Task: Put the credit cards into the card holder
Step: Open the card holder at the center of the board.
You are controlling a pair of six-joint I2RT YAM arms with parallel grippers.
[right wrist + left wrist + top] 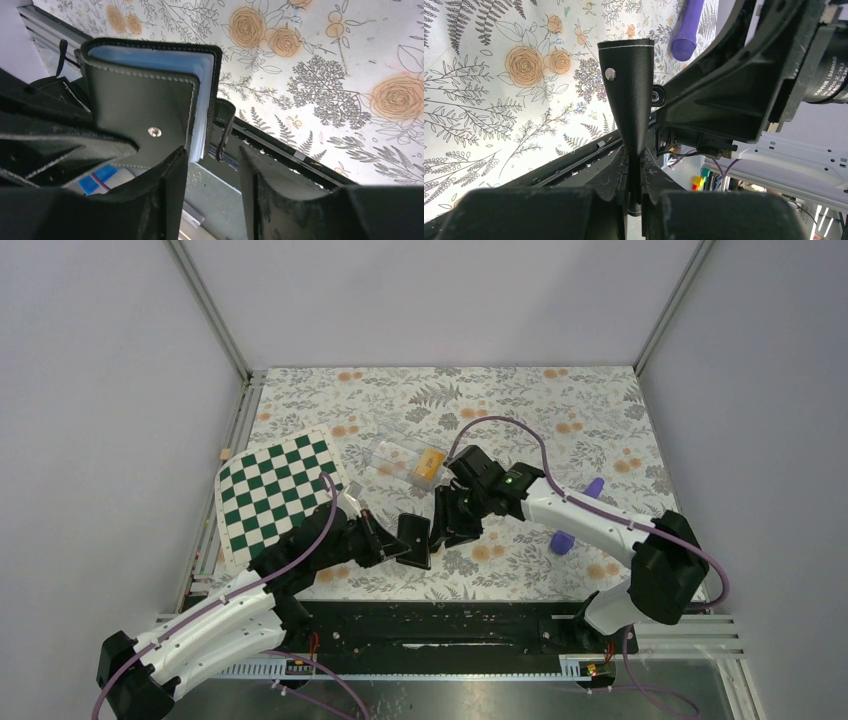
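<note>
Checkerboard mat (272, 492) far left, not in play. Left gripper (635, 156) clamped tight on the black wallet (142, 100) at its fold, holding it up off the table (560, 400), long axis running away from the fingers toward 12 in the left wrist view. Clear box (392, 455) at 12 o'clock from the wallet in the top view, one orange card (430, 462) at its right end; other cards not made out. Right gripper (214, 165) just right of the wallet, jaws about half apart, gripping nothing. Wallet's open edge with the pale pockets is against its left finger, snap tab (225, 122) hanging at the gap. Card sits at 11–12 o'clock from the right gripper, near; right arm is nearer, my guess it fetches. Card's long axis too small to tell. Purple cylinder (562, 540) at 3 o'clock, apart
</note>
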